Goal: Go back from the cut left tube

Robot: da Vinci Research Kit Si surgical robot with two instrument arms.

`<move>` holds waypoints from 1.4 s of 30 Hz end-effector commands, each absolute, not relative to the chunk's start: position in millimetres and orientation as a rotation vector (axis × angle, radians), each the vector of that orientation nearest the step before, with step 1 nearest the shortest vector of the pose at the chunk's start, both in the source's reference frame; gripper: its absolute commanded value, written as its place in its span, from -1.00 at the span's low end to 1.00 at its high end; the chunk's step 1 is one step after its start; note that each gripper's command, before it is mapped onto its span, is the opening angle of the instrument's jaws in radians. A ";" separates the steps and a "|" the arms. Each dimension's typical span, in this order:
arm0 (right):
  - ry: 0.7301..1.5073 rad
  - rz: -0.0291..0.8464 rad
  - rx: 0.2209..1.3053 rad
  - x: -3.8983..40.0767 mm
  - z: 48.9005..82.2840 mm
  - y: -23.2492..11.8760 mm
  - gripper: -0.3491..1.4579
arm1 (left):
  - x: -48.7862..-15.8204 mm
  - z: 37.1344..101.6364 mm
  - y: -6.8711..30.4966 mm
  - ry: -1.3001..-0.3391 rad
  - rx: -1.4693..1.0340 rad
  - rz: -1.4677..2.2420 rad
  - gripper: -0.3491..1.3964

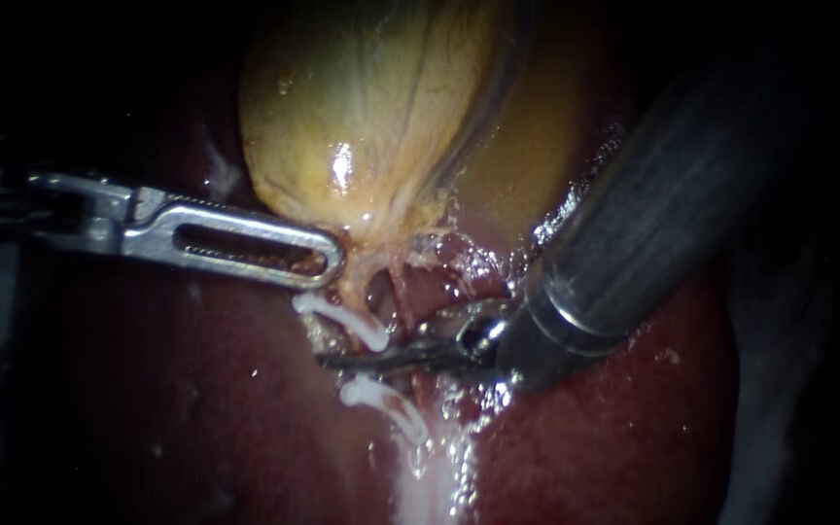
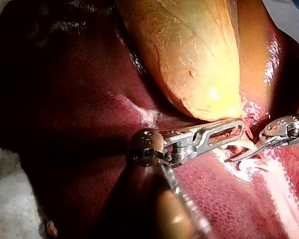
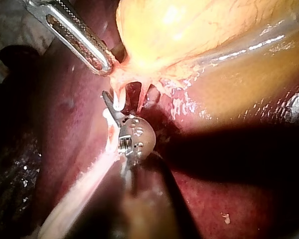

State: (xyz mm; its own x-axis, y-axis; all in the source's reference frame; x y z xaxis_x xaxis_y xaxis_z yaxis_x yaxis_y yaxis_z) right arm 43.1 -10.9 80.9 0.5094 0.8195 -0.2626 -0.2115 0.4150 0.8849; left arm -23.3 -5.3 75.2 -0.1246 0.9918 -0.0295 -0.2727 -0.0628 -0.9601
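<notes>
The yellow gallbladder [image 1: 371, 107] lies on the dark red liver [image 1: 196, 408]. My left instrument [image 1: 328, 262], with slotted jaws, is shut on the gallbladder's neck [image 1: 367, 238]. Below the neck the left tube carries one white clip [image 1: 342, 321] on its upper stump and another white clip [image 1: 381, 403] on its lower stump. My right instrument [image 1: 342, 360] comes in from the upper right. Its thin blades lie together in the gap between the two clips and hold nothing. A reddish right tube [image 1: 402, 301] runs just beside them. From the right wrist the blade tip [image 3: 108, 102] sits by the cut stump [image 3: 118, 99].
The right instrument's thick shaft [image 1: 653, 204] covers the liver at the right of the endoscope view. A pale strip of wet tissue [image 1: 430, 486] runs down from the lower clip. White cloth [image 2: 10, 199] lies beyond the liver's edge in the left wrist view.
</notes>
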 end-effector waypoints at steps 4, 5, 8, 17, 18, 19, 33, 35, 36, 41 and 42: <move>0.795 0.740 0.918 43.1 80.9 -10.9 -0.81 | -23.4 75.2 -5.3 -1.060 -0.973 1.450 -1.00; 0.801 0.741 0.919 43.1 80.9 -10.9 -0.57 | -23.3 75.2 -5.3 -1.060 -0.973 1.450 -1.00; 0.810 0.745 0.918 43.3 80.7 -10.9 0.06 | -23.3 75.2 -5.3 -1.060 -0.973 1.450 -1.00; 0.838 0.747 0.923 43.6 80.0 -11.3 0.75 | -23.3 75.2 -5.3 -1.060 -0.973 1.450 -1.00; 0.841 0.747 0.924 43.7 79.8 -11.4 0.75 | -23.3 75.2 -5.3 -1.061 -0.973 1.450 -1.00; 0.841 0.750 0.919 43.6 79.7 -11.4 0.78 | -23.3 75.2 -5.3 -1.061 -0.973 1.450 -1.00; 0.952 0.475 0.743 39.9 76.4 -12.0 0.91 | -22.6 75.9 -4.9 -1.065 -0.973 1.452 -1.00; 0.978 0.445 0.713 38.7 75.7 -11.2 0.91 | -22.5 76.0 -4.8 -1.062 -0.974 1.452 -1.00; 0.984 0.448 0.691 38.1 75.5 -10.9 0.93 | -22.5 76.0 -4.8 -1.062 -0.974 1.452 -1.00; 1.015 0.422 0.618 34.8 73.7 -8.6 0.97 | -22.5 76.0 -4.8 -1.062 -0.974 1.452 -1.00; 1.021 0.420 0.609 34.3 73.4 -8.3 0.97 | -22.5 76.0 -4.8 -1.062 -0.974 1.452 -1.00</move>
State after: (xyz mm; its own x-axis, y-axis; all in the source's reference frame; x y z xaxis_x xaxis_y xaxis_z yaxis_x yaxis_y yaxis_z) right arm 33.8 -7.9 73.1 0.4688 0.5764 -0.6693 -0.0410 0.7711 0.6353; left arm -22.5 -4.8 76.0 -0.1271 0.9914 -0.0302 -0.2715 -0.0641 -0.9603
